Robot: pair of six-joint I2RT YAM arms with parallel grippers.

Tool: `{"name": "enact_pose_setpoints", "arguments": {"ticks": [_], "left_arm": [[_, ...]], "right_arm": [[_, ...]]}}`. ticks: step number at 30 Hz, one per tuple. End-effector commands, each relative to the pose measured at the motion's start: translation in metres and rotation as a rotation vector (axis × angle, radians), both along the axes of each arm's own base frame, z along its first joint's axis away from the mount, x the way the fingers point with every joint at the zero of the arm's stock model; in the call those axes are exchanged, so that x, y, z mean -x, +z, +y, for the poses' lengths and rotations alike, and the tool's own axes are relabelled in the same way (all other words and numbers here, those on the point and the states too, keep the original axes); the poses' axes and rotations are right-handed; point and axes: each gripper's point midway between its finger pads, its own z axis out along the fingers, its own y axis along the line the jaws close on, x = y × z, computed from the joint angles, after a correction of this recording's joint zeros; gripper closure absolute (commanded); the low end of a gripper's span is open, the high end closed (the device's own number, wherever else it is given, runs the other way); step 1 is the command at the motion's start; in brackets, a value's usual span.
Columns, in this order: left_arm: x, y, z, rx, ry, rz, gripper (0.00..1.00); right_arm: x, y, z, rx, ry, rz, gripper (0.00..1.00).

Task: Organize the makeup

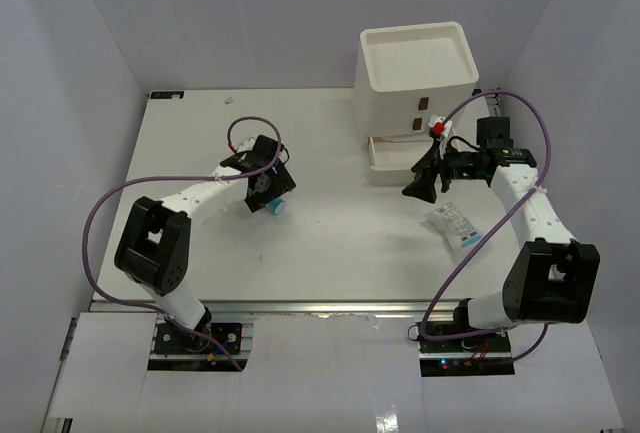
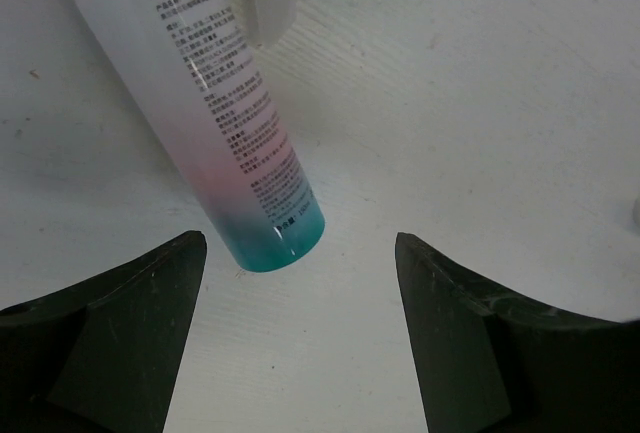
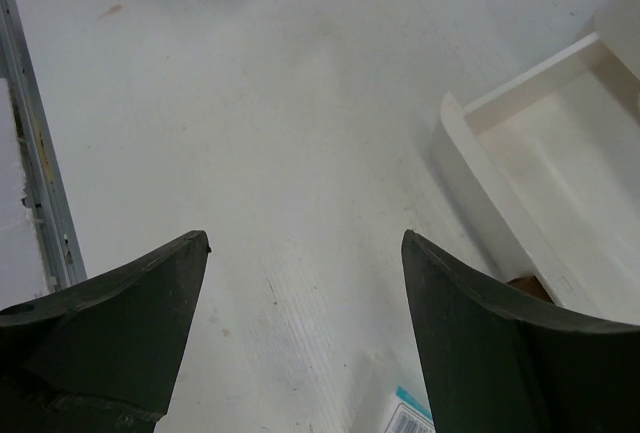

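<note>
The left hand (image 2: pixel 300 245) gapes wide above the pink tube (image 2: pixel 235 123), whose teal cap (image 2: pixel 285 238) sits in the gap, touching neither side (nearer the left one); the right hand (image 3: pixel 305 243) is likewise spread wide and empty over the table (image 3: pixel 300 103); in the top view a printed packet (image 1: pixel 455 225) lies at its 4 o'clock, the open drawer (image 3: pixel 540 173) at its 11.

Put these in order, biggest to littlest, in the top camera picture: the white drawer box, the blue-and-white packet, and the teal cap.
1. the white drawer box, biggest by far
2. the blue-and-white packet, in the middle
3. the teal cap, littlest, though only a bit of it peeks out
</note>
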Motion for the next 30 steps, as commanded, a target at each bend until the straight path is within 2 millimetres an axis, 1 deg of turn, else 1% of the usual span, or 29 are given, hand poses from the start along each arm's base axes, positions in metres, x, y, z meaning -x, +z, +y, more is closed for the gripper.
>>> {"name": "enact_pose_setpoints", "arguments": {"ticks": [1, 5, 7, 12, 14, 16, 18, 20, 22, 23, 24, 25, 27, 28, 30], "left_arm": [[0.000, -0.001, 0.020, -0.101, 0.085, 0.050, 0.13], [-0.003, -0.011, 0.028, -0.143, 0.113, 0.073, 0.15], [-0.004, -0.019, 0.031, -0.158, 0.125, 0.090, 0.18], [-0.004, -0.038, 0.032, -0.172, 0.144, 0.135, 0.31], [-0.001, -0.044, 0.033, -0.172, 0.149, 0.151, 0.32], [0.001, -0.044, 0.034, -0.168, 0.154, 0.151, 0.33], [0.004, -0.043, 0.036, -0.167, 0.163, 0.145, 0.42], [0.009, -0.042, 0.038, -0.160, 0.166, 0.138, 0.56], [0.017, -0.042, 0.040, -0.150, 0.165, 0.138, 0.67], [0.021, -0.041, 0.041, -0.141, 0.164, 0.134, 0.73], [0.023, -0.033, 0.040, -0.121, 0.158, 0.116, 0.84], [0.027, -0.030, 0.040, -0.104, 0.152, 0.106, 0.90], [0.036, -0.025, 0.037, -0.066, 0.115, 0.093, 0.98], [0.039, -0.018, 0.034, -0.040, 0.089, 0.071, 1.00], [0.040, 0.003, 0.025, 0.018, 0.023, 0.004, 1.00]], "right_arm": [[-0.005, 0.025, -0.012, -0.075, -0.031, -0.054, 0.15], [-0.008, 0.022, -0.019, -0.090, -0.055, -0.037, 0.15], [-0.009, 0.022, -0.021, -0.095, -0.063, -0.031, 0.15], [-0.009, 0.025, -0.022, -0.094, -0.068, -0.036, 0.15], [-0.009, 0.026, -0.023, -0.093, -0.070, -0.042, 0.15], [-0.008, 0.027, -0.023, -0.091, -0.070, -0.048, 0.15], [-0.008, 0.028, -0.023, -0.091, -0.070, -0.052, 0.15], [-0.008, 0.029, -0.023, -0.093, -0.070, -0.053, 0.15], [-0.007, 0.030, -0.022, -0.097, -0.067, -0.053, 0.15], [-0.007, 0.031, -0.022, -0.101, -0.064, -0.052, 0.15], [-0.006, 0.032, -0.021, -0.107, -0.059, -0.052, 0.15], [-0.005, 0.033, -0.020, -0.113, -0.055, -0.050, 0.15], [-0.002, 0.036, -0.017, -0.130, -0.041, -0.045, 0.15], [-0.001, 0.038, -0.016, -0.142, -0.030, -0.047, 0.15], [0.006, 0.042, -0.011, -0.178, -0.007, -0.023, 0.15]]}}
